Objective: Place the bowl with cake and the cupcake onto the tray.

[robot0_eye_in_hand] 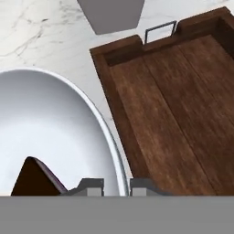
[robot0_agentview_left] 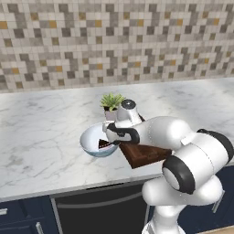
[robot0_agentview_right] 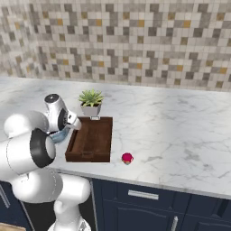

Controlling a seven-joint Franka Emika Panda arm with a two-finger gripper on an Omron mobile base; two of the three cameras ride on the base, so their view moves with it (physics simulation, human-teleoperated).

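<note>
1. The claw (robot0_eye_in_hand: pixel 116 185) was clamped on the rim of the bowl (robot0_eye_in_hand: pixel 50 119), one fingertip inside the white basin and the other outside it, on the side of the bowl nearest the tray (robot0_eye_in_hand: pixel 173 119).
2. The bowl (robot0_agentview_left: pixel 93 142), white within and pale blue without, sat on the marble surface (robot0_agentview_left: pixel 41 132) just beside the tray's long edge; whether the two touched could not be told.
3. The cake (robot0_eye_in_hand: pixel 34 179), a dark chocolate wedge, lay inside the bowl close to the inner fingertip, its point toward the bowl's middle.
4. The tray (robot0_agentview_right: pixel 92 140), dark brown wood with raised edges and a small metal handle (robot0_eye_in_hand: pixel 160 29) at its far end, lay on the outer side of the claw, its floor bare.
5. The cupcake (robot0_agentview_right: pixel 127 158), pink-red on top, stood on the surface beyond the tray's far long side, well apart from the claw and near the surface's front edge.
6. A small potted plant (robot0_agentview_right: pixel 91 103) in a pale square pot stood ahead of the claw, just past the tray's far end.
7. A mosaic tile wall (robot0_agentview_left: pixel 114 41) rose behind the surface.
</note>
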